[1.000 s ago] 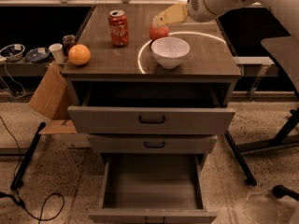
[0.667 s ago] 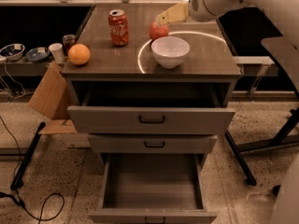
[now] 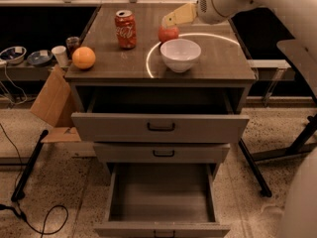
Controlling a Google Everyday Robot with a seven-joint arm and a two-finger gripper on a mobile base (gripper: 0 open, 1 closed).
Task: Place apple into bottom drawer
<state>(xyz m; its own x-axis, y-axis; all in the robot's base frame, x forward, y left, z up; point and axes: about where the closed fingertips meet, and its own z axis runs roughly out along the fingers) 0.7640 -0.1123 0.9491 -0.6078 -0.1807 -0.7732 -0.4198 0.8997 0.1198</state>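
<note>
The apple [image 3: 168, 33] is a small red fruit on the cabinet top, just behind the white bowl [image 3: 180, 54]. My gripper [image 3: 170, 21], with yellowish fingers, comes in from the upper right and sits right over the apple, open and still well above its top. The bottom drawer [image 3: 161, 195] is pulled out at the foot of the cabinet, its deep grey interior showing nothing inside. Its front edge is at the lower frame border.
A red soda can [image 3: 126, 29] stands left of the apple and an orange [image 3: 83, 57] lies at the top's left edge. The top drawer [image 3: 160, 127] is also pulled out; the middle drawer [image 3: 162, 152] is shut. A cardboard box [image 3: 52, 103] leans at the left.
</note>
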